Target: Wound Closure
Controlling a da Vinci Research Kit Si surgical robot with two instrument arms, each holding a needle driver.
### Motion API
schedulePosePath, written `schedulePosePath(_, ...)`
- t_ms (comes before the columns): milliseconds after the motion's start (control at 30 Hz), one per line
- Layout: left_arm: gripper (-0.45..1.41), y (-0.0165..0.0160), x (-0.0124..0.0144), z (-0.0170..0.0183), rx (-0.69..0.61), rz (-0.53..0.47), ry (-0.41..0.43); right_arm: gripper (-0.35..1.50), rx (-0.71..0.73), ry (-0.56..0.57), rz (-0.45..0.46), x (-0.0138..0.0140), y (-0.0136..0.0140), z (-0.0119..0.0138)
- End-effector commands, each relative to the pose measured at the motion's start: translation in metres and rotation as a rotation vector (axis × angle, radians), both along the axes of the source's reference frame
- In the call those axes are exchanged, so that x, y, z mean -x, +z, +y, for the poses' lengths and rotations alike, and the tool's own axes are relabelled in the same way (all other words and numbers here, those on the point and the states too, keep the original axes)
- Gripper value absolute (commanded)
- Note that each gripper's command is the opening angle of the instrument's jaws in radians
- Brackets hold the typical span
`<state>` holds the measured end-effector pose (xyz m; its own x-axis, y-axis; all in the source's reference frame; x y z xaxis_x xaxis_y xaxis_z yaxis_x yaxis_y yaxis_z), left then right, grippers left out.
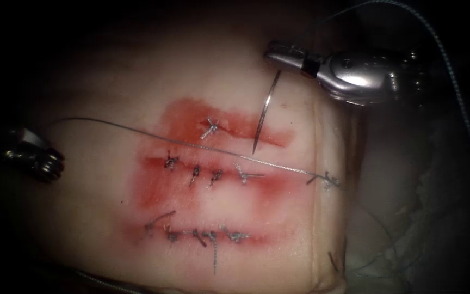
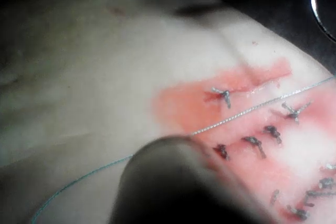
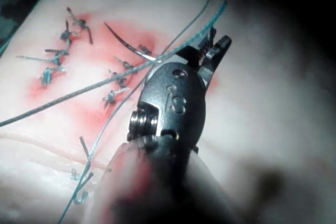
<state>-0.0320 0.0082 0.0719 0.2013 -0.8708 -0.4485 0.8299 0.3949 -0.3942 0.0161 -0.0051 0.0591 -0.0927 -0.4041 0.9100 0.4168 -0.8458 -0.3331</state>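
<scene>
On the tissue (image 1: 110,98) three red-stained cuts are seen, one above the other. The lowest cut and the middle cut (image 1: 208,175) are each closed with about four knotted stitches, while the top cut (image 1: 229,128) carries a single knot (image 1: 209,128), so most of the closing is judged to be done and the top row to be left.

The needle (image 1: 265,111) is held near its blunt end by the right tool (image 1: 278,53), whose jaws are pressed together on it. It hangs above the right part of the top cut, its point just over the red fluid, and it is not in the tissue. The thread (image 1: 153,135) is stretched across the tissue from the left tool (image 1: 33,155) toward the right edge; whether that tool pinches the thread cannot be told.

From the right wrist view the curve of the needle (image 3: 126,43) and the thread running past the right tool (image 3: 210,51) are shown closely, which is less plain from the endoscope. From the left wrist view the thread (image 2: 236,116) is seen crossing between the top and middle rows.
</scene>
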Motion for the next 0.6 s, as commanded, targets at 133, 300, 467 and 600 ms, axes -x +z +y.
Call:
schedulePosePath(133,-0.20,0.0002,0.0007,0.0006,0.083,-0.117,0.053,-0.35,0.001,0.001,0.003,-0.0008,0.0003,-0.0001)
schedulePosePath(300,-0.32,0.0009,0.0015,0.0012,-0.006,-0.179,0.098,-0.35,0.001,0.001,0.003,-0.0008,0.0003,-0.0001)
schedulePosePath(467,-0.45,0.0011,0.0016,0.0010,-0.038,-0.209,0.144,-0.35,0.001,0.001,0.003,-0.0008,0.0003,-0.0001)
schedulePosePath(600,-0.25,0.0012,0.0019,0.0009,-0.065,-0.201,0.159,-0.35,0.001,0.001,0.003,-0.0008,0.0003,-0.0001)
